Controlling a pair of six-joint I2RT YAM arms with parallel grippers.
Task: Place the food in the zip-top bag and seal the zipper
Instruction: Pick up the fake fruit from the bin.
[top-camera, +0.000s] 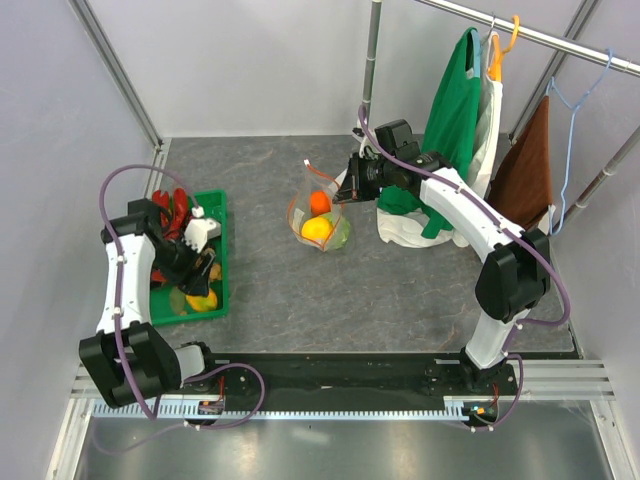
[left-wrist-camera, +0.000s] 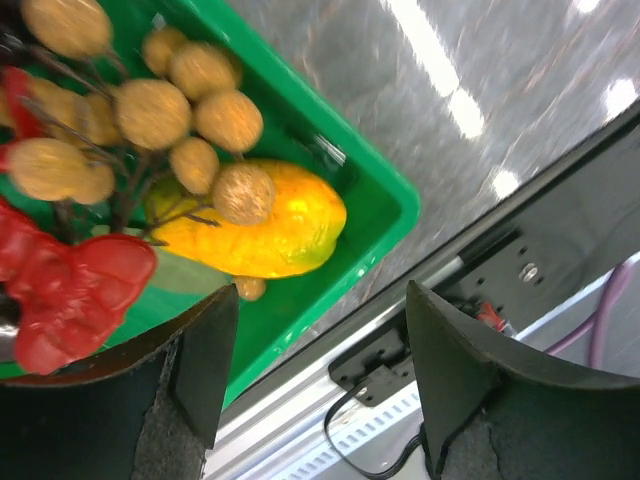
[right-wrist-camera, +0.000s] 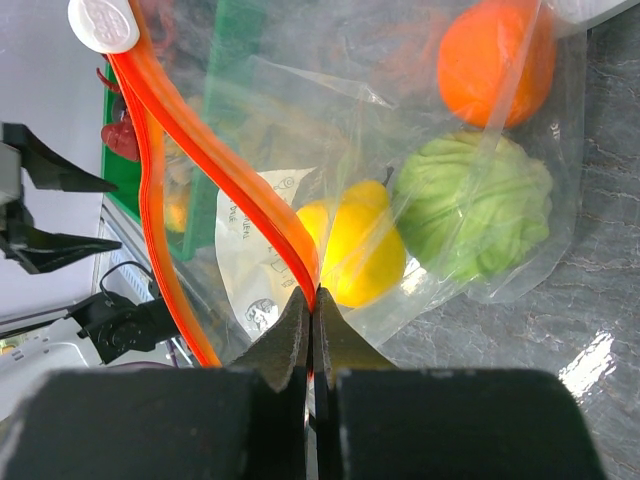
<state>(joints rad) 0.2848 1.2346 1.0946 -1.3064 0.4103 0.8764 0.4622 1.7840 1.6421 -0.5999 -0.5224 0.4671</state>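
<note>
The clear zip-top bag (top-camera: 318, 215) stands mid-table with its mouth up. It holds an orange fruit (right-wrist-camera: 495, 55), a pale green cabbage (right-wrist-camera: 475, 205) and a yellow fruit (right-wrist-camera: 355, 250). My right gripper (right-wrist-camera: 313, 300) is shut on the red-orange zipper (right-wrist-camera: 220, 170) at one end and holds the bag up (top-camera: 345, 190). The zipper's two strips gape apart, and the white slider (right-wrist-camera: 103, 22) sits at the far end. My left gripper (left-wrist-camera: 318, 300) is open and empty over the green tray (left-wrist-camera: 385, 195). Its jaws are just off a yellow-orange mango (left-wrist-camera: 250, 225), a cluster of tan balls (left-wrist-camera: 150, 110) and a red lobster (left-wrist-camera: 60, 290).
The green tray (top-camera: 222, 250) lies at the left side of the table. Green (top-camera: 450, 110), white (top-camera: 410, 228) and brown (top-camera: 525, 165) cloths hang from a rack at the back right, close behind my right arm. A metal rail (top-camera: 330, 375) runs along the near edge.
</note>
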